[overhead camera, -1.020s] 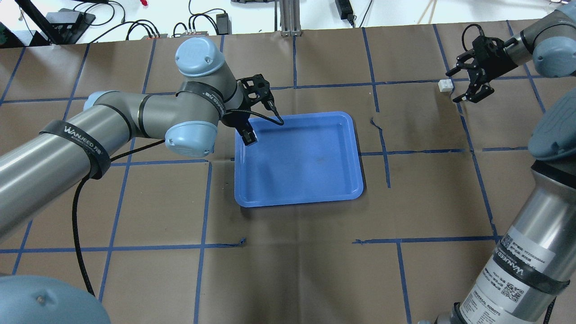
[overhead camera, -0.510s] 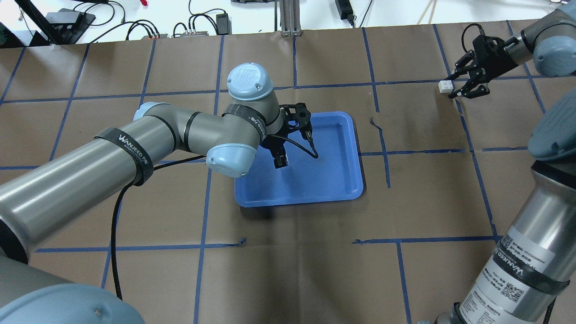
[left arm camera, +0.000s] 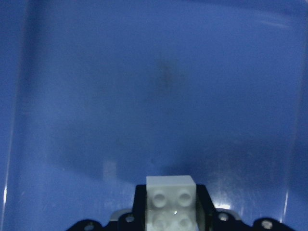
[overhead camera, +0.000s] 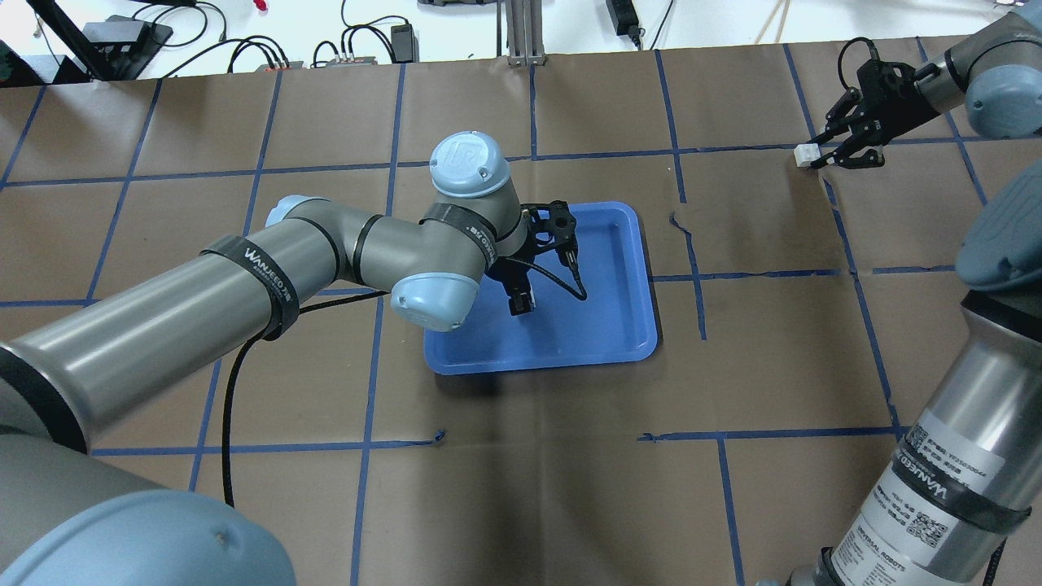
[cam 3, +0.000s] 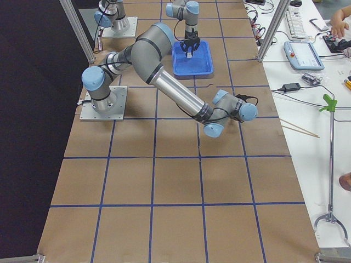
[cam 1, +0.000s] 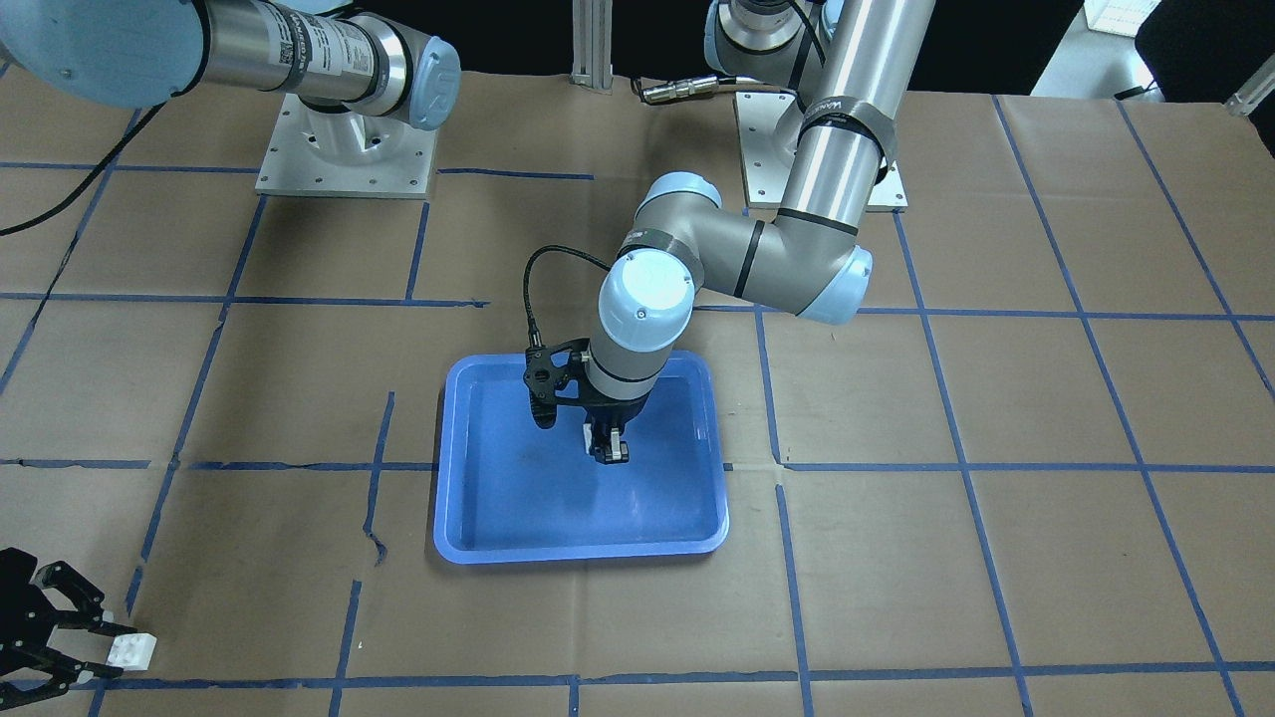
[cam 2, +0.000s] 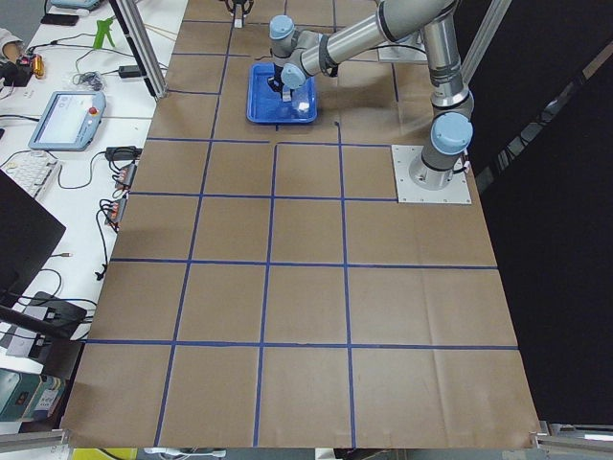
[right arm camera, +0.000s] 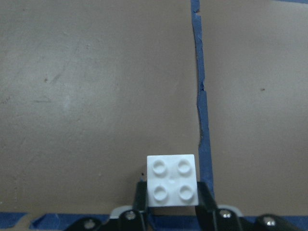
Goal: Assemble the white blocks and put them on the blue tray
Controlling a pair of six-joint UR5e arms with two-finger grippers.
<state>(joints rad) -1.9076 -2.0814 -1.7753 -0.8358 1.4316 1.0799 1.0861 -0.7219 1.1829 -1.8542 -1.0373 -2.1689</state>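
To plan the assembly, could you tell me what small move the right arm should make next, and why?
Probably lift: the right gripper is closing around the tabletop block, which rests on the paper, while the left gripper holds the other block over the blue tray.

Glossy plastic blue tray (overhead camera: pixel 610 309) on matt brown paper (overhead camera: pixel 529 488).

The left arm (overhead camera: pixel 383 244) overhangs the blue tray's (overhead camera: pixel 627 325) left side; right side open.
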